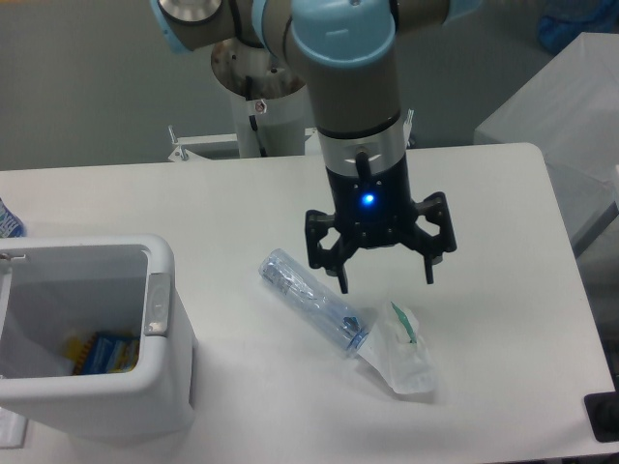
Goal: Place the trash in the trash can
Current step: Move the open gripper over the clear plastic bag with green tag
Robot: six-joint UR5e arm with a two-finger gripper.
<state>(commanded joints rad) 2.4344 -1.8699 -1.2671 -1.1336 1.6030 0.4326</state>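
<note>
A long crushed clear plastic bottle [311, 301] with a bluish label lies diagonally on the white table. Touching its lower end is a smaller crumpled whitish-clear wrapper [401, 351] with a green bit. My gripper [386, 276] hangs open above the table, its fingertips high above the two pieces, holding nothing. The trash can [164, 367], a white boxy bin with a grey latch strip, stands at the front left, well apart from the gripper. Something yellow and blue lies inside it.
The arm's base pedestal [261, 106] stands behind the table's far edge. A black object [604, 416] sits at the front right corner. A bluish item [8, 220] peeks in at the left edge.
</note>
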